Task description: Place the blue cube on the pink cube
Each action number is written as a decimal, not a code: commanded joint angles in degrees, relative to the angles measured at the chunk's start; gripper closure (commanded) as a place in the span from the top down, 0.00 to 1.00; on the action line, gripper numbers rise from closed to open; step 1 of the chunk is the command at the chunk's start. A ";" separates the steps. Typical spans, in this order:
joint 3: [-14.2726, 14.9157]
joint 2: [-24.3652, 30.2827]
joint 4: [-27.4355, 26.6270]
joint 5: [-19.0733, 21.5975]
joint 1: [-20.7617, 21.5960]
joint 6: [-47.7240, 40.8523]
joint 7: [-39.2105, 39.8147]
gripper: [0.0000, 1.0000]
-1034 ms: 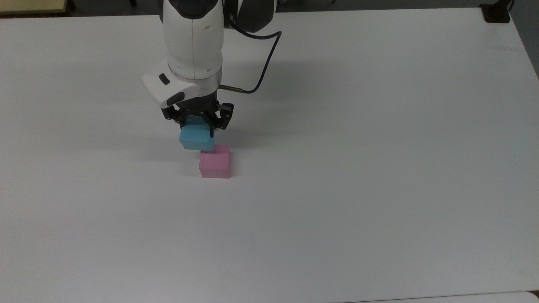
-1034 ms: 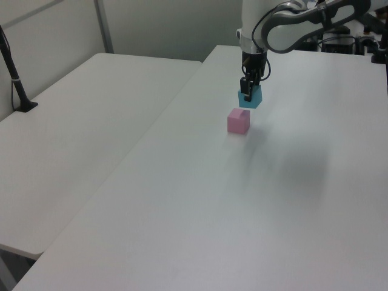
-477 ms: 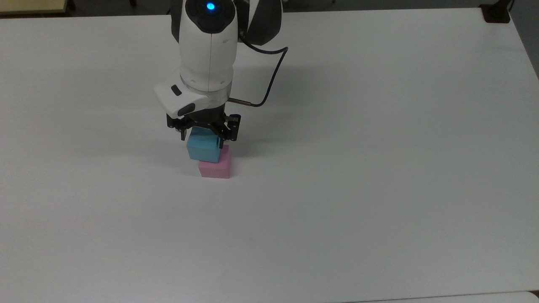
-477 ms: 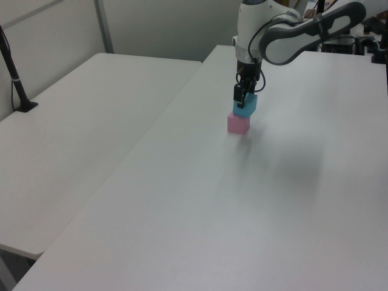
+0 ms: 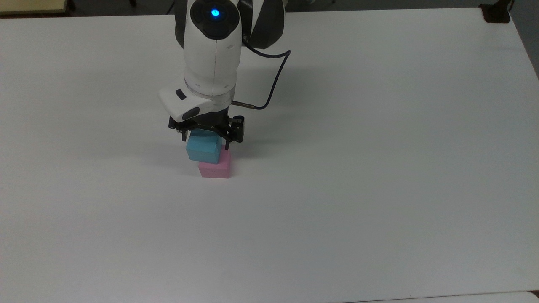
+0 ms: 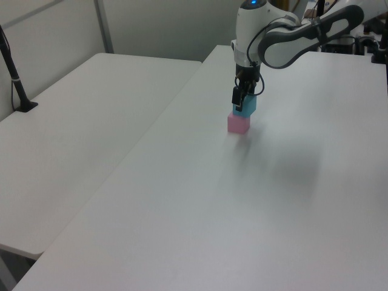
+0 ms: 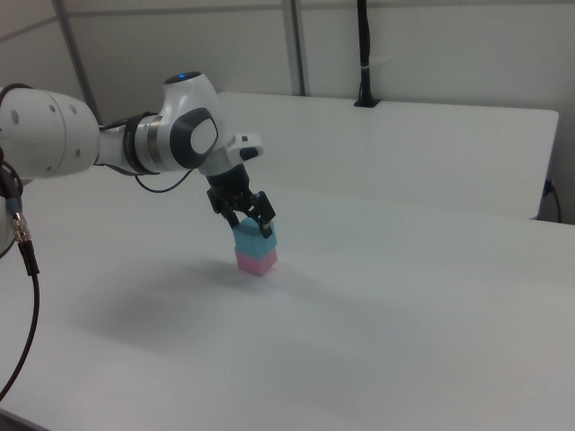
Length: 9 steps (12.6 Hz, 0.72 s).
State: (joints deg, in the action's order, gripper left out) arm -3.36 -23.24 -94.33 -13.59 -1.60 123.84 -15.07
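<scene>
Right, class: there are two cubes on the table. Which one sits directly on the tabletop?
The pink cube. It rests on the white table, while the blue cube sits on top of it, between the fingers of the gripper.

Looks like a robotics lab or test room. Plain white tables (image 6: 91,139) pushed side by side, a robot arm (image 7: 108,144) on top (black post (image 7: 363,54) clamped at one table's far edge), bare walls (image 7: 431,54) w/ metal framing.

White arm (image 5: 212,50), grey joint, blue light (image 5: 215,12), dark cable (image 5: 273,80), black end effector (image 5: 206,136)
</scene>
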 commanded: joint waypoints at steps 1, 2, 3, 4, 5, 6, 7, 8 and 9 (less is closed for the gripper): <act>-0.07 3.37 0.64 -0.29 -0.24 -0.70 -1.46 1.00; -0.07 4.42 0.99 -0.21 -0.24 -1.66 -1.46 1.00; -0.07 4.95 1.95 -0.20 -0.24 -2.80 -1.37 1.00; -0.16 5.22 2.74 -0.12 -0.33 -4.12 -1.28 1.00; -0.16 6.09 3.62 0.32 -0.42 -5.87 -1.28 1.00; -0.16 7.23 3.80 1.37 -0.85 -8.50 -1.19 1.00; -0.07 9.07 3.98 2.94 -1.21 -11.48 -1.11 1.00; 0.36 11.61 4.85 5.40 -1.30 -17.52 -0.50 1.00; 0.89 13.64 6.68 8.55 -1.38 -27.06 0.64 1.00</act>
State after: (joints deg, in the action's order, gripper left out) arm -3.28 -15.30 -88.75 -10.49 -2.67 110.81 -15.33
